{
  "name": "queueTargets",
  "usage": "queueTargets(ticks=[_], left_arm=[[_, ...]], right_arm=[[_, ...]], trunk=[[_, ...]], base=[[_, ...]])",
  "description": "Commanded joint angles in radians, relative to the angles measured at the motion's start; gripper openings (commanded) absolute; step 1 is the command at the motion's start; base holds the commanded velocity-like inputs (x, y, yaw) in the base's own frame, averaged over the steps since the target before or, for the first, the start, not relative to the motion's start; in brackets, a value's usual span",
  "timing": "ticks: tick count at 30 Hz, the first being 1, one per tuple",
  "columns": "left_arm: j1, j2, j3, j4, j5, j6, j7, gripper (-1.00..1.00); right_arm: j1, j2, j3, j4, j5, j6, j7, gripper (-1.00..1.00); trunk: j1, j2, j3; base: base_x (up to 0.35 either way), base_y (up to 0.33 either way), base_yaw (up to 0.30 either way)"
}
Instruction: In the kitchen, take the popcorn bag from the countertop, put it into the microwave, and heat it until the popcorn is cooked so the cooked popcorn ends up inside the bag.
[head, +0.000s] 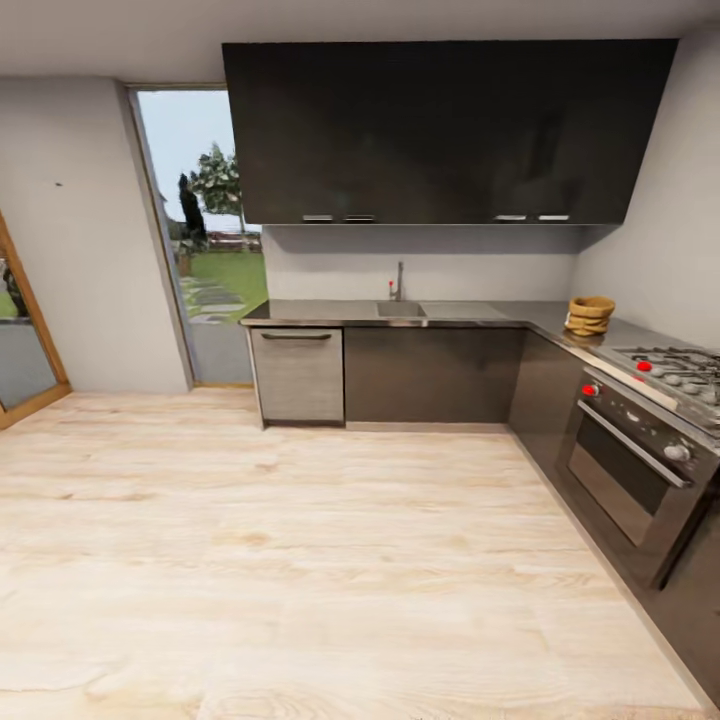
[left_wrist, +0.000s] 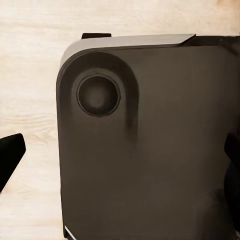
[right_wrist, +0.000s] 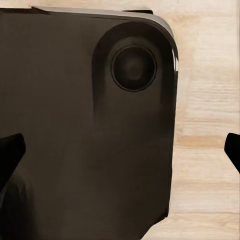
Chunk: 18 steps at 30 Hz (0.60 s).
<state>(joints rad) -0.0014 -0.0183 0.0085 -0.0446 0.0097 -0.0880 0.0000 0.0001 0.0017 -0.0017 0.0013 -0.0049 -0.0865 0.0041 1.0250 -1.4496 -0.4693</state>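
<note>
Popcorn bag (head: 589, 315), squat tan paper, stands far right on grey metal worktop (head: 470, 314); both pincers are open and empty.

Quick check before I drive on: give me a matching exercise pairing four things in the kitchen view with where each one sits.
Things:
1. popcorn bag
2. tap
3. oven
4. glass door

Places:
A. left wall, garden outside
B. behind the sink, back counter
C. right run, below the burners
D. right countertop, near the corner

Pairs: 1-D, 2-B, 3-C, 4-A
</note>
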Motion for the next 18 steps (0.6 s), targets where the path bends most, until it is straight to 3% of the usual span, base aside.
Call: queueTargets(ticks=[1, 8, 14, 18], left_arm=[[0.0, 0.0, 0.001, 0.0, 0.001, -0.003, 0.0, 1.0], [0.0, 0.001, 0.001, 0.0, 0.004, -0.003, 0.002, 1.0], [0.0, 0.002, -0.001, -0.001, 0.066, -0.003, 0.002, 1.0], [0.0, 0.002, -0.001, -0.002, 0.071, -0.004, 0.002, 1.0]], right_arm=[[0.0, 0.0, 0.0, 0.0, 0.001, -0.005, 0.0, 1.0], [0.0, 0.0, 0.005, 0.0, 0.008, -0.006, 0.001, 1.0], [0.0, 0.0, 0.005, 0.0, 0.005, -0.006, 0.001, 1.0], [0.0, 0.0, 0.005, 0.0, 0.005, -0.006, 0.001, 1.0]], trunk=[[0.0, 0.0, -0.001], [0.0, 0.0, -0.001], [0.0, 0.0, -0.001], [0.0, 0.0, -0.001]], base=[[0.0, 0.0, -0.235], [0.0, 0.0, -0.244], [0.0, 0.0, -0.245], [0.0, 0.0, -0.245]])
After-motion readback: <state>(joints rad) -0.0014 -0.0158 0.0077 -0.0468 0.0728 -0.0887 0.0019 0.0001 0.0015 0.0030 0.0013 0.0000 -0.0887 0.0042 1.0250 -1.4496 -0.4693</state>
